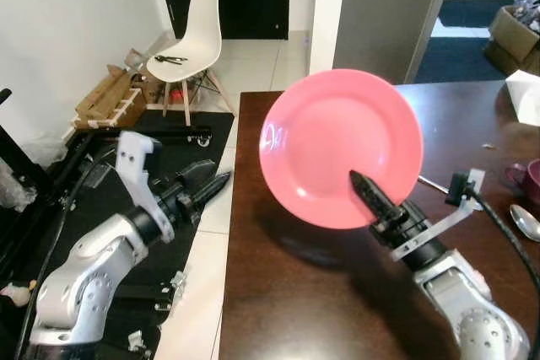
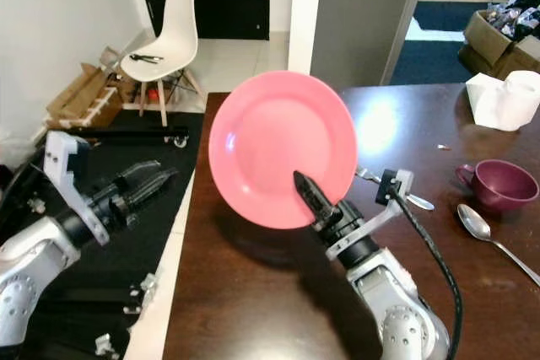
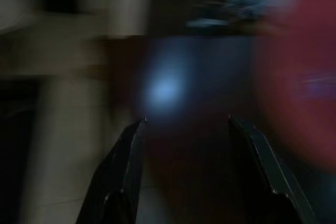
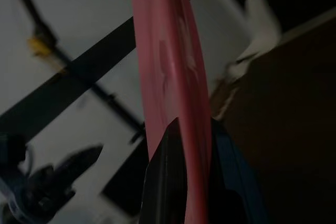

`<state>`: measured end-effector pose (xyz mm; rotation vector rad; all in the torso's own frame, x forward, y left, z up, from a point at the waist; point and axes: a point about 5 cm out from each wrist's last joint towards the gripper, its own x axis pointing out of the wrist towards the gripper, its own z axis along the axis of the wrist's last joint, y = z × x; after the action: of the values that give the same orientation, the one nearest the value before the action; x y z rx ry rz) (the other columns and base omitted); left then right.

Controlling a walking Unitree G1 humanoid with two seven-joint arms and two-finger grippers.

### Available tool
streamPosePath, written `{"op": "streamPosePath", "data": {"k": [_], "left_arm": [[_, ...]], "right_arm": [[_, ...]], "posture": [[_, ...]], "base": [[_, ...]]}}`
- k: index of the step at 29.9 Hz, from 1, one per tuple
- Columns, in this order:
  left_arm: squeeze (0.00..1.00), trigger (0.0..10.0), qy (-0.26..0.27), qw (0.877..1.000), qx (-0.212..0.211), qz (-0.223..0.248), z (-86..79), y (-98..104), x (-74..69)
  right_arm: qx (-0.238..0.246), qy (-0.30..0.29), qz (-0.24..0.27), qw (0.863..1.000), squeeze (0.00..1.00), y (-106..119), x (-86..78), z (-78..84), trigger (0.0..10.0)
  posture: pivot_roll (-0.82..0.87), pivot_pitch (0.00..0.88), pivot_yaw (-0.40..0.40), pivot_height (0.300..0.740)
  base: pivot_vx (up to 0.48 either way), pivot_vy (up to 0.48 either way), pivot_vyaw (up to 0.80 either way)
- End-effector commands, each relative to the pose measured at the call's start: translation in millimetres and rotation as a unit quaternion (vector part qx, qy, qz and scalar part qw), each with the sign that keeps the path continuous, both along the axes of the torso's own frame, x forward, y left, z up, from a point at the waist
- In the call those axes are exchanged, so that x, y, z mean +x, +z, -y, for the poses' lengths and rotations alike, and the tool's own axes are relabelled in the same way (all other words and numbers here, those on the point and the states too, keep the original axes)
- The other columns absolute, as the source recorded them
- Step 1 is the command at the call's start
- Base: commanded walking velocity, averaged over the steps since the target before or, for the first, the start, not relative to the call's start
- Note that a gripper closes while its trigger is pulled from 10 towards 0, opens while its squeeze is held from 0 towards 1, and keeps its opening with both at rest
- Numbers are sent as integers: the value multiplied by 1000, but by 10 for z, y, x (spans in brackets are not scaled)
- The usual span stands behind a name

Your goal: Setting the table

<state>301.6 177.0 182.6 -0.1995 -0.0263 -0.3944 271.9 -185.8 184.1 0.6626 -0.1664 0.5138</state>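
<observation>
Right gripper (image 1: 364, 188) reaching up over the dark brown wooden table (image 1: 295, 309), clamped on the lower rim of the round pink plate (image 1: 340, 145); plate held tilted above the table's left part, face toward the camera. One black finger across the face, the other hidden behind. Left gripper (image 1: 208, 185) extended off the table's left edge over the black floor mat (image 1: 101, 208), fingers parted, grasping nothing. Left wrist view heavily blurred.
</observation>
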Motion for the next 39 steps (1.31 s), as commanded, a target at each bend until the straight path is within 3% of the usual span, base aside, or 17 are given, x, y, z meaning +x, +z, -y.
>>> {"op": "streamPosePath", "data": {"k": [1, 4, 10, 20, 26, 39], "left_arm": [[0, 10000, 50, 997, 52, -29, -27, -207, -25], [0, 10000, 41, 997, 62, -35, 90, -278, -101], [0, 10000, 59, 996, 62, -36, 227, -335, -141], [0, 10000, 98, 992, 69, -37, 268, -432, -111], [0, 10000, 104, 992, 67, -34, 294, -446, -132], [0, 10000, 102, 992, 66, -22, 335, -449, -175]], "right_arm": [[-33, -48, 23, 998, 0, 100, -14, 31, 10000], [-55, -70, 26, 996, 0, 108, -29, -24, 10000], [-49, -63, 30, 996, 0, 111, -52, -138, 10000], [-57, -26, 23, 998, 0, 58, -88, -339, 10000], [-65, -21, 16, 998, 0, 15, -73, -353, 10000], [-75, -15, 10, 997, 0, -27, -20, -369, 10000]], "posture": [[-133, 0, 121, 740], [-136, 0, 125, 740], [-137, 0, 125, 740], [-131, 0, 103, 740], [-129, 0, 93, 740], [-121, 0, 89, 740]], "base": [[0, 0, 0], [0, 0, 0], [0, 0, 0], [0, 0, 0], [0, 0, 0], [-348, 0, 0]]}}
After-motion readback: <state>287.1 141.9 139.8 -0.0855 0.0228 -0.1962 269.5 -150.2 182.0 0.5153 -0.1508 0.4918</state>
